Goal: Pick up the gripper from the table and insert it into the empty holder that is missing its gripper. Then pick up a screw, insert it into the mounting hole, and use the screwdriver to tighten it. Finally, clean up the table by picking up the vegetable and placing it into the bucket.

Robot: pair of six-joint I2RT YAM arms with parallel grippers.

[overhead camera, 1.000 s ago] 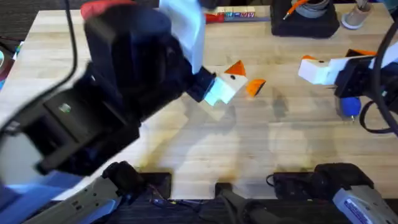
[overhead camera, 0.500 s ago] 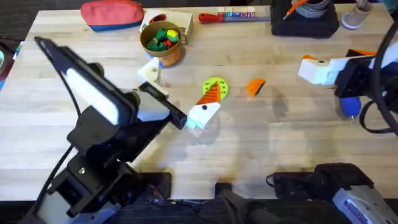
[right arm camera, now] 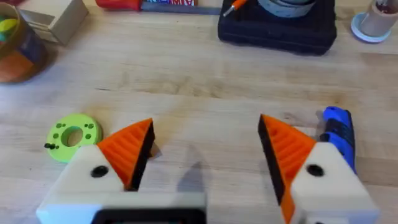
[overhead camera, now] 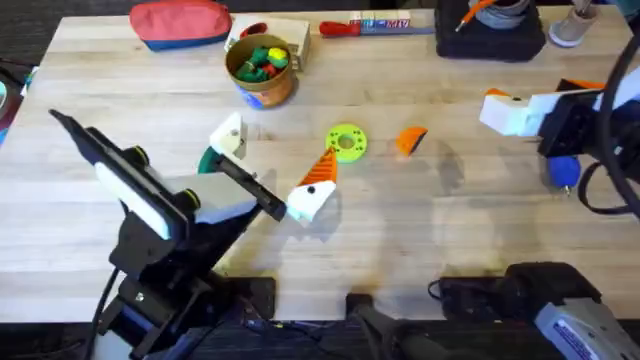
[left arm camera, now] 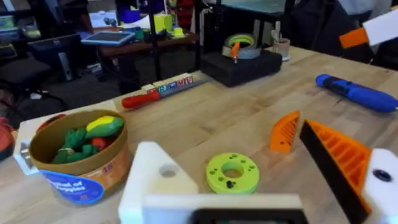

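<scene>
The orange gripper wedge [overhead camera: 411, 139] lies on the table right of a yellow-green ring [overhead camera: 346, 141]; the left wrist view shows the wedge [left arm camera: 285, 132] too. My left gripper [overhead camera: 275, 160] is open near the ring. One of its fingers is a plain white holder [overhead camera: 228, 135] [left arm camera: 155, 180] with no pad; the other carries an orange pad [left arm camera: 339, 152]. A dark green vegetable [overhead camera: 209, 160] peeks out beside the holder. The bucket [overhead camera: 260, 68] stands behind. My right gripper [overhead camera: 540, 98] [right arm camera: 205, 124] is open at the far right, above the blue screwdriver [overhead camera: 562, 170] [right arm camera: 337, 134].
A red pouch [overhead camera: 180, 22], a red-handled tool [overhead camera: 365, 25] and a black case [overhead camera: 490, 30] line the far edge. The bucket holds several toy vegetables. A small black piece [left arm camera: 230, 184] sits on the ring [left arm camera: 232, 173].
My left arm has dropped away from the camera and drawn back toward the front left, its gripper sliding left of the ring. The right arm has not moved.
</scene>
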